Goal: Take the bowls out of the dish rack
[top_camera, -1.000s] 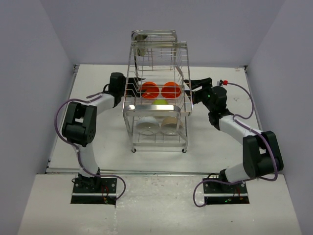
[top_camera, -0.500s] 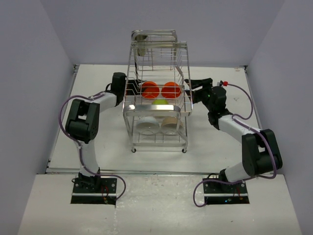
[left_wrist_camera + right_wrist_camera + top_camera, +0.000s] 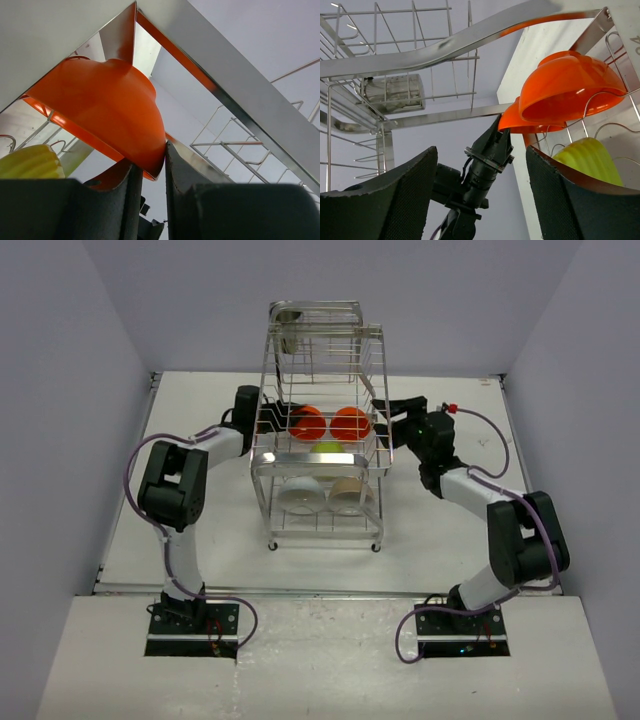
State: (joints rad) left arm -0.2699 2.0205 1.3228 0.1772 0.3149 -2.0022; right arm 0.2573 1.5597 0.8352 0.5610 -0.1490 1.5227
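Left gripper (image 3: 150, 161) has closed since a second ago and is now clamped on the rim of the left orange bowl (image 3: 100, 110), which sits tipped on the middle tier of the rack (image 3: 268, 456). Right gripper (image 3: 481, 152) has edged nearer, jaws apart — right orange bowl (image 3: 570, 85) just beyond its fingers, ungripped.

Shiny chrome dish rack (image 3: 290, 459), glossy orange bowl (image 3: 110, 105).
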